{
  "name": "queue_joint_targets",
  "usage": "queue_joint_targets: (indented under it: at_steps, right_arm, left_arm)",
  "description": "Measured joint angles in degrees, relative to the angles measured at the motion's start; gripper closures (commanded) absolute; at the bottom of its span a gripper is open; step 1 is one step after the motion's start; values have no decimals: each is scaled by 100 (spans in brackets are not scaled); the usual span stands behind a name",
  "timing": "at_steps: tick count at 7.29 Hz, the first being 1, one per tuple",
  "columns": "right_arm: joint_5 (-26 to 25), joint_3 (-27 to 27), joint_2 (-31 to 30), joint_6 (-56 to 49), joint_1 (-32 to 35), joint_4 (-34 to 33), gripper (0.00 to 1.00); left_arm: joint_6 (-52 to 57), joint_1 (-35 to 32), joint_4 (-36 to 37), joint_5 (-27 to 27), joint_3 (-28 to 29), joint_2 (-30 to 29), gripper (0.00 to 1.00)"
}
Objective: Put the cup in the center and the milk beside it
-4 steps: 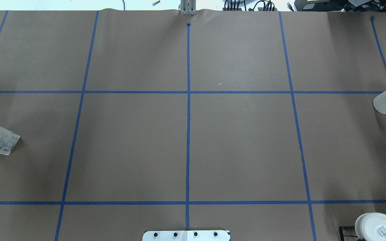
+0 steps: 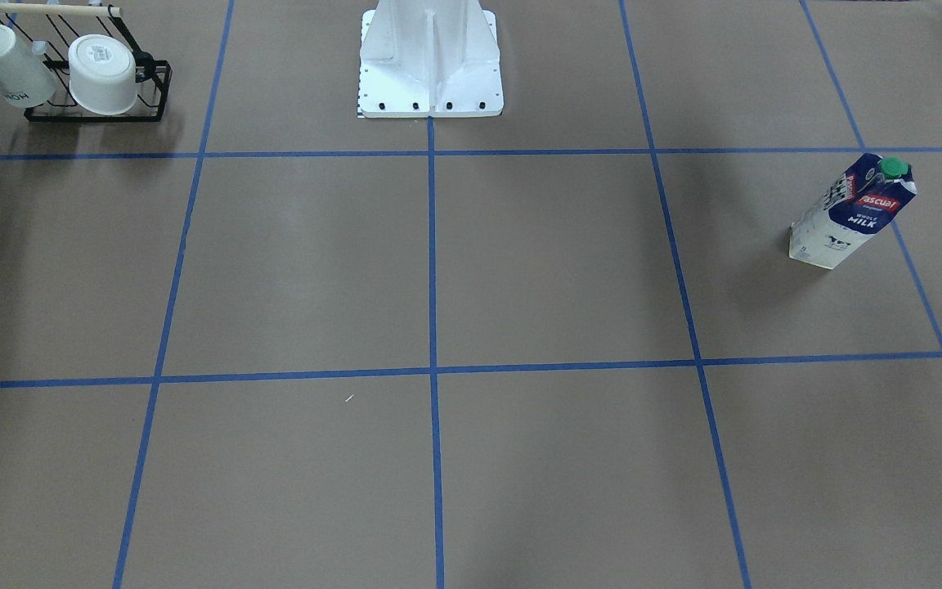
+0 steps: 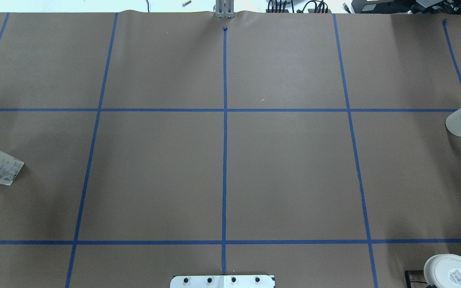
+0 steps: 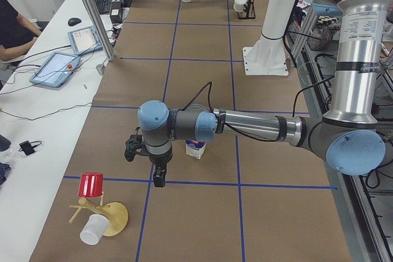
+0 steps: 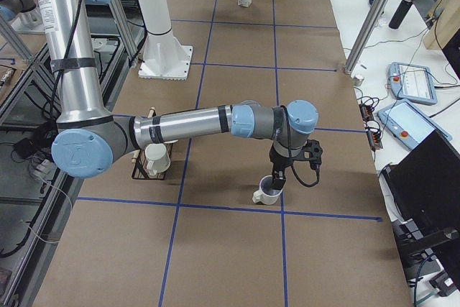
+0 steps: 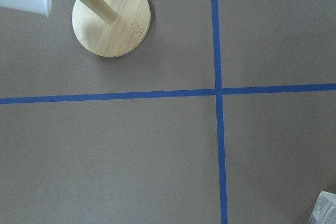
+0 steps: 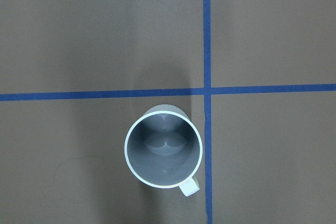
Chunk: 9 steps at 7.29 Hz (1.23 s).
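The cup (image 7: 163,146) is a white mug with a grey inside and a small loop handle; from overhead, black "HOME" lettering shows on its side. It stands upright, mouth up, at the right end of the table (image 3: 294,180), just beside a crossing of blue tape lines (image 7: 206,35), with its handle toward the robot-side right corner. The milk (image 2: 851,214) is a tall carton, dark blue above and white below, with a red label and a green cap. It stands upright near the left end. The center (image 3: 225,110), the middle tape crossing, lies well apart from both.
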Motion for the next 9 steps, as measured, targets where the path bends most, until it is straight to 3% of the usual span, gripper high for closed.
queue_joint_targets:
  at_steps: [9]
  right_arm:
    - [-9,34,54,-5,20,13,0]
  left_arm:
    - [0,5,8,0,-111,-14,1]
